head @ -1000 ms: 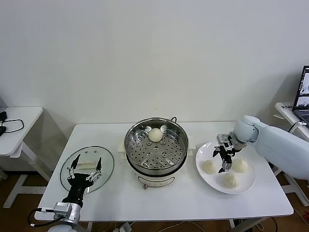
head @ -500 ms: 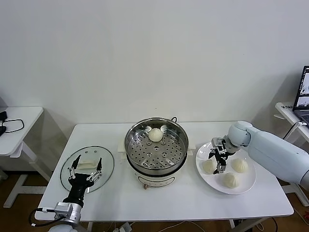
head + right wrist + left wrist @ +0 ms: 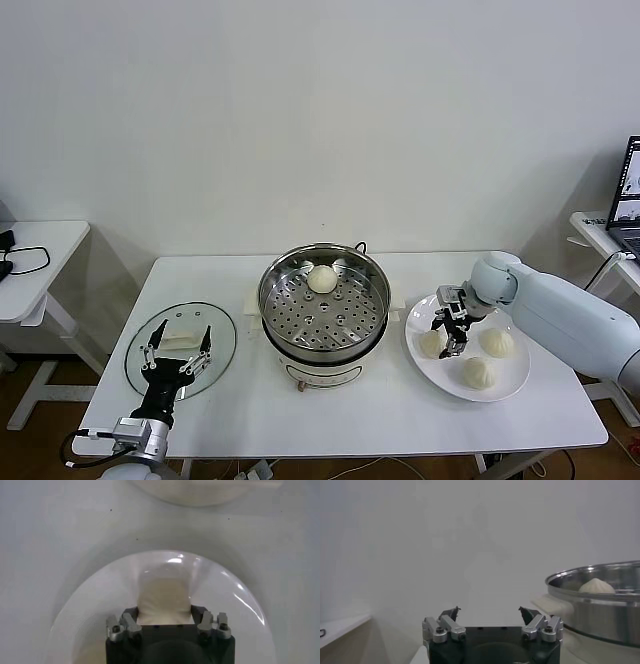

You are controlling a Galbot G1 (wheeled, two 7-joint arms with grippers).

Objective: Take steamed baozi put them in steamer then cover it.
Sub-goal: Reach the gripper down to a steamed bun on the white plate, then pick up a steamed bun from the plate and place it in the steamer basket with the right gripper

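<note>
The steamer (image 3: 325,349) stands mid-table with one baozi (image 3: 321,279) on its perforated tray. Three baozi lie on the white plate (image 3: 512,384): left (image 3: 430,345), right (image 3: 497,341), front (image 3: 477,372). My right gripper (image 3: 449,335) is open and low over the left baozi. In the right wrist view the baozi (image 3: 164,595) sits between the two spread fingers of the right gripper (image 3: 165,614), over the plate (image 3: 95,610). My left gripper (image 3: 178,345) is open and empty above the glass lid (image 3: 226,345). The left wrist view shows the left gripper (image 3: 490,614), the steamer (image 3: 600,617) and its baozi (image 3: 596,586).
The lid lies flat at the table's left with its white handle (image 3: 180,340) up. A small side table (image 3: 30,260) with a cable stands at far left. A laptop (image 3: 630,190) sits on a table at far right.
My right gripper has moved slightly left and down and now sits over the left baozi. The left arm has not moved.
</note>
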